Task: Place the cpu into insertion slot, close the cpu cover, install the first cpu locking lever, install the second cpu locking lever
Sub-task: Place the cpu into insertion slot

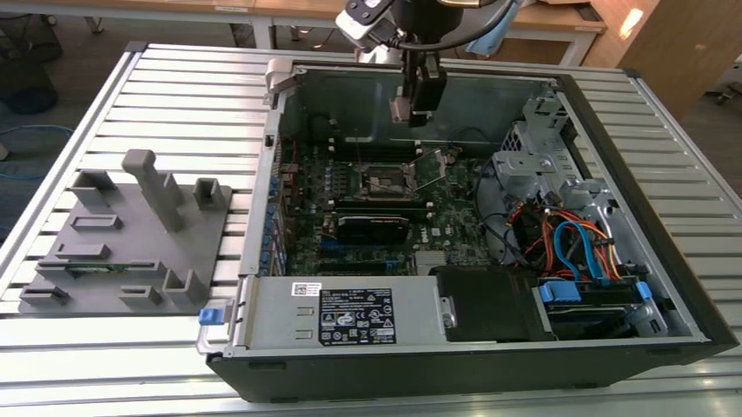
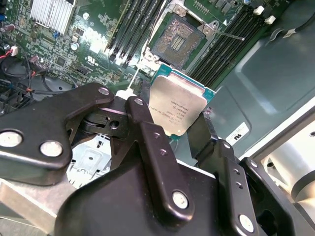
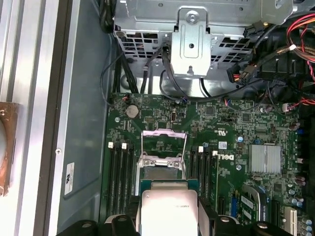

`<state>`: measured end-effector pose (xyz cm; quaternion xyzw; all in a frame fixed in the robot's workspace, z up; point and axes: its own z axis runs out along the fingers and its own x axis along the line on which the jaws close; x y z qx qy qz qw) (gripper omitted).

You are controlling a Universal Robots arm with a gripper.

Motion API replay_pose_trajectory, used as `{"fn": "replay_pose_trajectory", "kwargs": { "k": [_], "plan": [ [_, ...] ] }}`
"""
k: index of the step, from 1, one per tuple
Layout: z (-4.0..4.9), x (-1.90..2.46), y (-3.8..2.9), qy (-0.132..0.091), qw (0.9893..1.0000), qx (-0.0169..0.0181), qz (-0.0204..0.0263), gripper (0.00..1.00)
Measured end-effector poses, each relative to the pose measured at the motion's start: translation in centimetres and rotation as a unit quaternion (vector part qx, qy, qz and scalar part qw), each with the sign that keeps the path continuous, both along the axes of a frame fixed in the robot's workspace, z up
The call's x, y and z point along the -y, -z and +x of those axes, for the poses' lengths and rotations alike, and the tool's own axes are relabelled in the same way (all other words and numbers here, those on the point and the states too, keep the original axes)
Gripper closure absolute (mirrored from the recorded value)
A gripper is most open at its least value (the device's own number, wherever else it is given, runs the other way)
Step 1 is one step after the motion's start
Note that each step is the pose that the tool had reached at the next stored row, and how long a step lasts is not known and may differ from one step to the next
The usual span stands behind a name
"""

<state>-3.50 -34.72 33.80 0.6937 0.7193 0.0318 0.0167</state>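
The two black fingers (image 2: pixel 147 135) are clamping the cpu (image 2: pixel 179 103) by opposite edges, the chip filling the gap between them with its silver-grey top facing the second wrist view. The gripper (image 2: pixel 172 118) is hanging in the air over the motherboard (image 3: pixel 236 123), and the cpu is sitting clear of the insertion slot (image 2: pixel 177 39), whose contact field is lying bare. In the first wrist view the cpu cover (image 3: pixel 164 133) is standing raised open beside the slot, with black memory slots (image 3: pixel 120 172) flanking it on both sides. In the exterior view the arm is reaching down into the open computer case (image 1: pixel 684 261), which is lying on a slatted metal table (image 1: pixel 197 95) beside a grey fixture tray (image 1: pixel 128 252).
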Motion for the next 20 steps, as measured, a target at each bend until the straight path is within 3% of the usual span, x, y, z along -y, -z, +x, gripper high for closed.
{"fn": "replay_pose_trajectory", "kwargs": {
  "k": [1,3,12,20],
  "plan": [
    [0.0,0.0,0.01,0.0,1.0,0.0,0.0,0.46],
    [0.0,0.0,0.68,0.0,1.0,0.0001,0.0002,0.46],
    [0.0,0.0,0.82,0.0,1.0,0.0001,0.0002,0.46],
    [-0.03,0.0,1.58,0.001,1.0,0.0001,0.0002,0.46]
  ]
}}
